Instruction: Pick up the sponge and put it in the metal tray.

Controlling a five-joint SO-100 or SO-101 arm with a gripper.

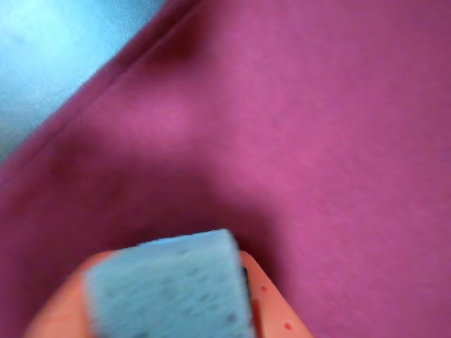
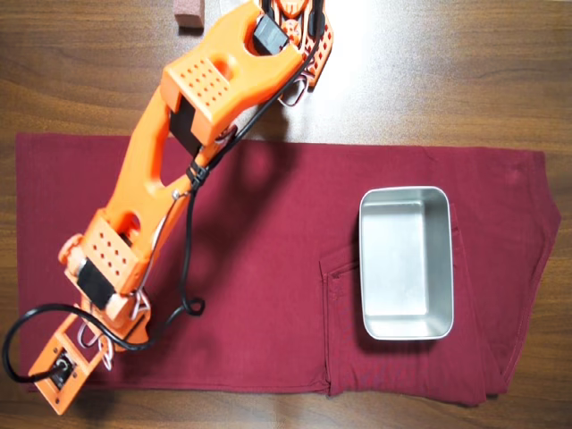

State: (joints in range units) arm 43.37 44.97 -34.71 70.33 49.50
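In the wrist view the sponge [image 1: 169,289], a pale grey porous block, sits at the bottom edge between my orange fingers [image 1: 271,306]. My gripper [image 1: 169,313] is shut on it above the maroon cloth [image 1: 317,141]; the picture is blurred. In the overhead view the arm reaches to the lower left, and the wrist end [image 2: 63,375] hangs over the cloth's near-left corner, hiding the sponge. The metal tray [image 2: 407,268], shiny and rectangular, lies empty on the right part of the cloth, far from the gripper.
The maroon cloth [image 2: 268,268] covers most of a dark wooden table [image 2: 447,71]. A reddish-brown block [image 2: 188,13] lies at the top edge beside the arm's base [image 2: 299,27]. A black cable [image 2: 188,268] loops beside the arm.
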